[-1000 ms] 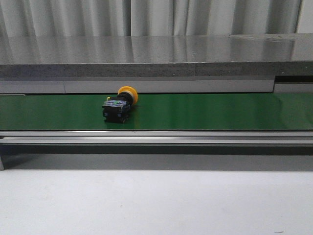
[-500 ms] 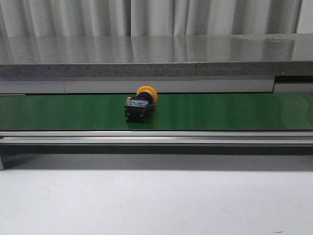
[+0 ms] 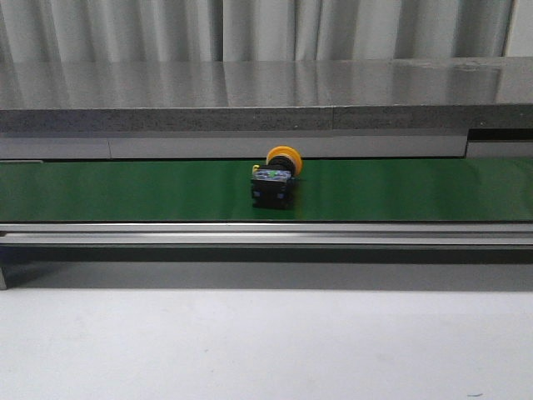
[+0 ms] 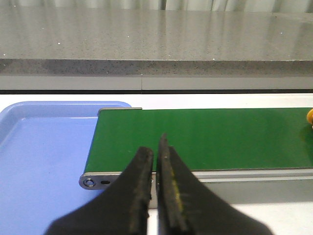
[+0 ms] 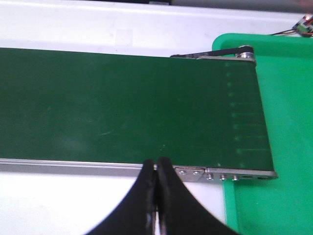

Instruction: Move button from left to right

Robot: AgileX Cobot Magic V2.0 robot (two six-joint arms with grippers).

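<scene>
Presently, button (image 3: 276,178) lay on its side on green conveyor belt (image 3: 400,190), approx. mid-belt in front view, sitting toward belt's 12 o'clock (far) edge. Yellow-orange cap pointed to 1 o'clock; black body w/ green + white marks was at 7 o'clock of cap. Slight blur on button.

L wrist view: left gripper (image 4: 156,161) fingers nearly pressed together, thin slit betw. tips, nothing held; hovered near belt's end roller. Blue tray (image 4: 44,152) lay beside that belt end. Sliver of yellow cap (image 4: 310,117) was visible at frame edge.

R wrist view: right gripper (image 5: 156,169) fingers pressed together, empty, over belt's near rail. Green tray (image 5: 288,122) sat at the belt's other end.

Grey stone counter (image 3: 250,92) ran behind belt.
</scene>
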